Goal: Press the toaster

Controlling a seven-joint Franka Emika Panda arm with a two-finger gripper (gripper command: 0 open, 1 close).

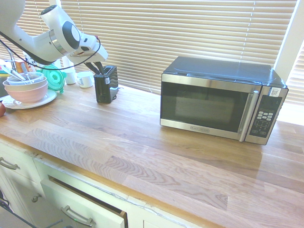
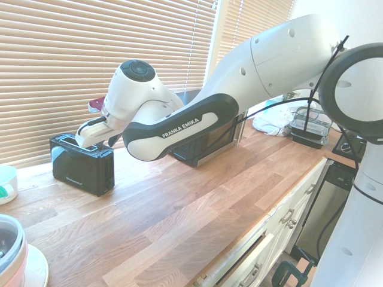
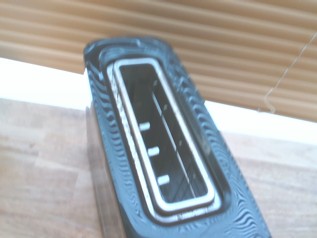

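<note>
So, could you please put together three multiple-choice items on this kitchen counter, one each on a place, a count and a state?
1. Where does the small black boxy toaster stand on the wooden countertop?
A. On top of the microwave
B. Near the window blinds, apart from the large black-and-steel microwave
C. Inside the open drawer

2. How many slots does the toaster's top show in the wrist view?
A. One
B. Two
C. Four

3. Where is the gripper of the white arm?
A. Right above the toaster's top
B. Resting on the microwave door
C. Lying flat on the counter

Answers: 1 B, bare counter separates it from the microwave. 2 A, a single long silver-rimmed slot shows. 3 A, both exterior views show the dark fingers just over the toaster.
</note>
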